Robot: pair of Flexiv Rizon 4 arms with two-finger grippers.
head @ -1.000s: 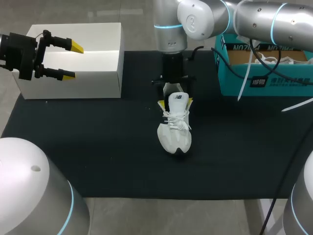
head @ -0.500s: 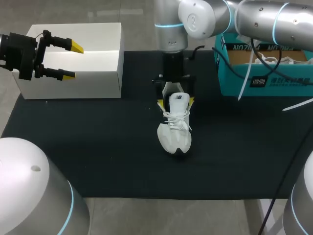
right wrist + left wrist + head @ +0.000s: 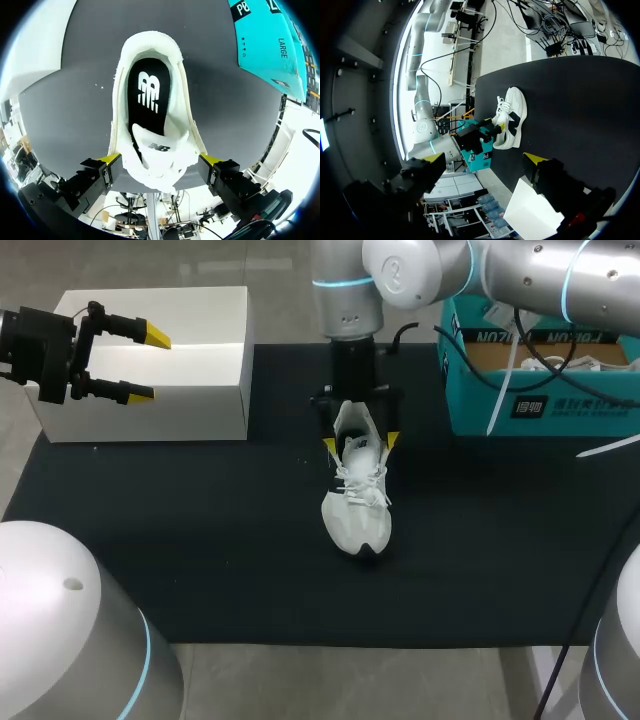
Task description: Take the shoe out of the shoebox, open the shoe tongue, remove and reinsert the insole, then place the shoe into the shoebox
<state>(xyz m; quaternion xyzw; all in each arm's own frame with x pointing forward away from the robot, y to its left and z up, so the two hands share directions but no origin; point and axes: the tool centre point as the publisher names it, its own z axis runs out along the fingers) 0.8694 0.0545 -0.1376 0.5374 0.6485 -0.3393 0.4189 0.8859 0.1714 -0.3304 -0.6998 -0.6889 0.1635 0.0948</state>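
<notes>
A white sneaker (image 3: 357, 502) stands upright on the black mat (image 3: 200, 560), toe toward the front edge. My right gripper (image 3: 358, 444) hangs straight above its heel half, open, one yellow tip on either side of the collar. In the right wrist view the right gripper (image 3: 159, 160) straddles the shoe (image 3: 150, 60), the black insole (image 3: 148, 97) lies flat inside, and the tongue (image 3: 159, 150) sits between the fingers. The teal shoebox (image 3: 540, 390) stands at the back right. My left gripper (image 3: 130, 365) is open and empty over the white box (image 3: 190, 370). From the left wrist view the shoe (image 3: 512, 122) is far ahead.
The white box takes up the back left corner of the mat. White straps and a cable (image 3: 505, 390) hang over the teal shoebox's front wall. The mat's front edge (image 3: 350, 642) runs near my arm bases.
The right gripper has risen off the shoe and its fingers have spread a little wider, so the heel collar now shows. The shoe and the left arm have not moved.
</notes>
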